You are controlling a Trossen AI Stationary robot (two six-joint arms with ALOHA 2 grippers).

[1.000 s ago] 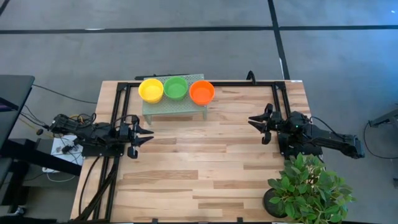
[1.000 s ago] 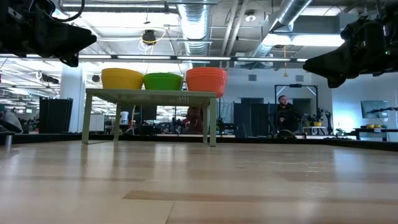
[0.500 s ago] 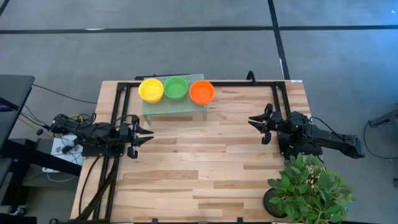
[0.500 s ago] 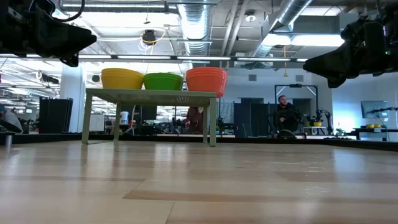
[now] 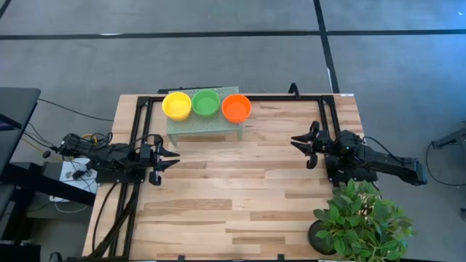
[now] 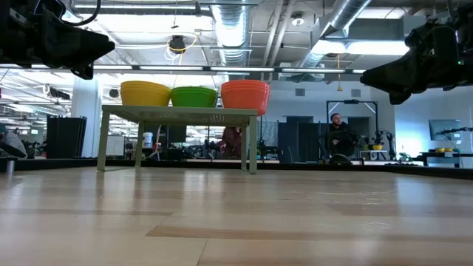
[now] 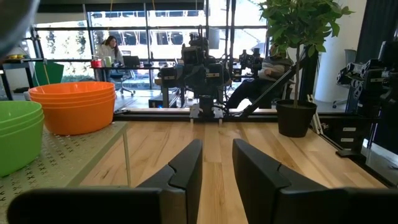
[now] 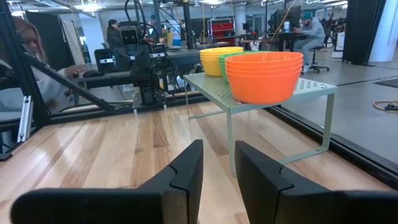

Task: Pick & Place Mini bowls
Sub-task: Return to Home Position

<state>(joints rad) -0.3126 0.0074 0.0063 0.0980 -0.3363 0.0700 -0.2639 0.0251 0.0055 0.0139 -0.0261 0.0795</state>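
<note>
Three stacks of mini bowls, yellow [image 5: 176,105], green [image 5: 206,102] and orange-red [image 5: 236,108], stand in a row on a small pale green perforated stand [image 5: 204,126] at the table's far edge. They also show in the low view: yellow [image 6: 145,93], green [image 6: 194,97], orange-red [image 6: 245,96]. My left gripper [image 5: 173,156] hovers open and empty near the table's left edge, in front of the stand. My right gripper [image 5: 297,143] hovers open and empty at the table's right, pointing toward the stand. The orange-red stack [image 8: 264,74] lies ahead of its fingers.
A dark pot with a leafy green plant [image 5: 360,222] stands at the table's near right corner, close beside my right arm. A black frame [image 5: 291,96] runs along the far edge and both sides. Bare wood lies between the two grippers. People sit in the room beyond.
</note>
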